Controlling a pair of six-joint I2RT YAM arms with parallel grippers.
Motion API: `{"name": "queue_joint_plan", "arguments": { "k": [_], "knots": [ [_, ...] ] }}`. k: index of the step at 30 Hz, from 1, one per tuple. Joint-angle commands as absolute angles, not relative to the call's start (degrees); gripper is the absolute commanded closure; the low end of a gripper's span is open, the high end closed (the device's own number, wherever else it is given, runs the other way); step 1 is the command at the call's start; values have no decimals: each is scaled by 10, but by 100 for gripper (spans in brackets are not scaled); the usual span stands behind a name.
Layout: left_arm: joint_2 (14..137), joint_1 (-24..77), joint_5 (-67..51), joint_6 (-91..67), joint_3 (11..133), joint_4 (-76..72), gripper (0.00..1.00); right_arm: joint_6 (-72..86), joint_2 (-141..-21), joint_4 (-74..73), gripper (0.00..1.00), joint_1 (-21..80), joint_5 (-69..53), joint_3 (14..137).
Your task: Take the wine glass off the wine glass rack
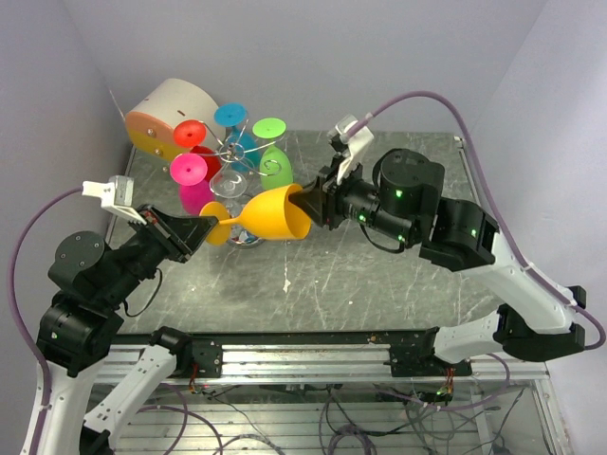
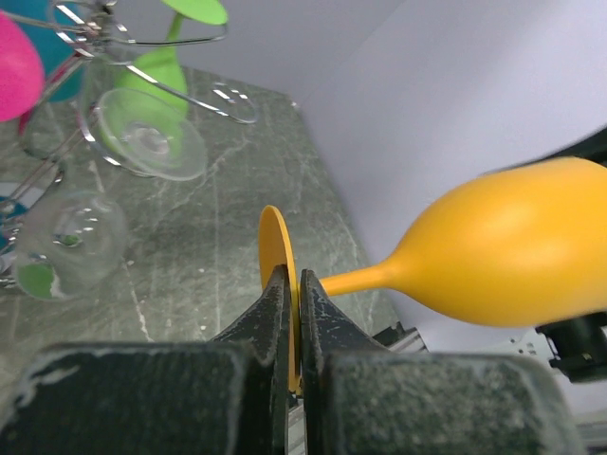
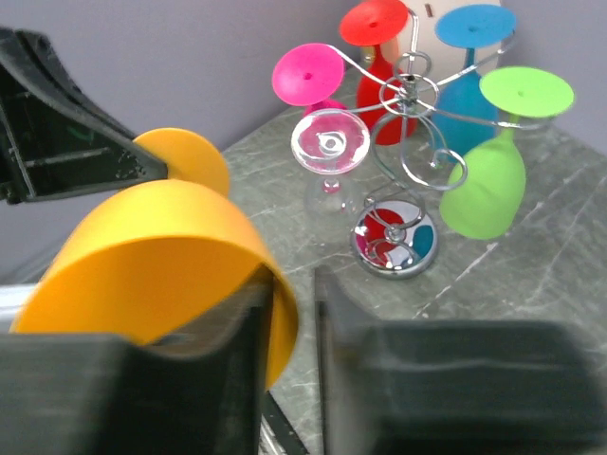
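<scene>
An orange wine glass (image 1: 270,216) (image 2: 512,256) (image 3: 142,256) lies level in the air between both arms, in front of the wine glass rack (image 1: 237,156) (image 3: 413,90) and apart from it. My left gripper (image 1: 211,226) (image 2: 295,284) is shut on the thin edge of its round foot. At the bowl's mouth, my right gripper (image 1: 305,204) (image 3: 294,303) has one finger inside the bowl and one outside. Its jaws stand narrow round the rim wall, and they look blurred. The rack's chrome base (image 3: 394,237) stands on the table.
Pink (image 3: 308,74), red (image 3: 372,21), blue (image 3: 474,24), green (image 3: 484,185) and clear (image 3: 329,142) glasses hang upside down on the rack. A beige drum with an orange face (image 1: 166,114) lies at the back left. Purple walls close the back and the sides.
</scene>
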State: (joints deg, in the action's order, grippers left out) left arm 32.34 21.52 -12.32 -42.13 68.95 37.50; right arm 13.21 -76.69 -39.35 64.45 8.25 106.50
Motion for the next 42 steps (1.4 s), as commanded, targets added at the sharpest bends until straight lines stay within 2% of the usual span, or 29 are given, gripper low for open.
{"name": "queue_joint_plan", "arguments": {
  "k": [1,9,12,16,18,24,29,32,42],
  "knots": [
    [315,218,-119,-411,712,374,89,124,-756,-372,100,596,49,1084],
    [338,218,-54,-407,724,421,46,107,-748,-371,100,562,100,1149],
    [341,218,-38,-405,731,433,39,86,-741,-368,100,559,195,1168],
    [339,218,-38,-403,725,432,38,10,-739,-315,100,549,416,1134],
    [337,218,-45,-402,720,430,39,-19,-754,-298,100,514,466,1115],
    [332,218,-44,-396,717,437,41,76,-862,-395,100,317,321,1174],
    [317,218,-33,-393,723,453,42,173,-1012,-517,100,147,137,1253],
    [310,218,-30,-391,721,460,42,180,-1071,-562,100,111,61,1264],
    [295,218,-24,-388,693,470,42,170,-1153,-569,100,90,28,1169]
  ]
}}
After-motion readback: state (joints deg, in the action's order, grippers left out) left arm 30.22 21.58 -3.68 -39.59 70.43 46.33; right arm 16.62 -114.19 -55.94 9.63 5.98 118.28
